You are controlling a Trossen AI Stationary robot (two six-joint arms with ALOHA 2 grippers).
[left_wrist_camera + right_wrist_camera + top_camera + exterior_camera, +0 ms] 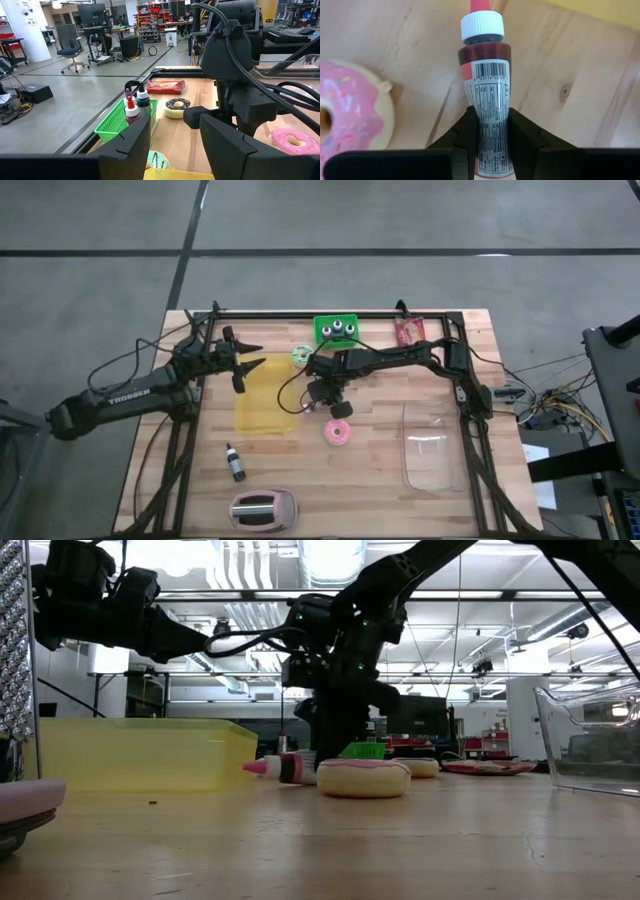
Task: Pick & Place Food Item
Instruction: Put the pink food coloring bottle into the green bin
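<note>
A small red bottle [487,75] with a white cap lies on its side on the wooden table, between the yellow bin [262,400] and a pink-iced donut [338,432]. Its pink tip [255,768] points toward the bin. My right gripper [315,402] reaches down from above and is shut on this bottle. My left gripper [250,352] hangs open in the air over the bin's far left corner, with nothing between its fingers [130,150]. My right gripper pinches the bottle's labelled body [492,130], toward its base end, between its two fingers. The fingers [465,130] slant steeply down from above and lie across the bottle, one on each long side. The bottle lies flat on the table.
At the far edge stand a green basket [336,330] of small bottles, a red packet [409,331] and a green-iced donut [301,355]. A clear container [435,445] stands at the right. A dark bottle [236,463] and a pink toaster [264,508] sit near the front.
</note>
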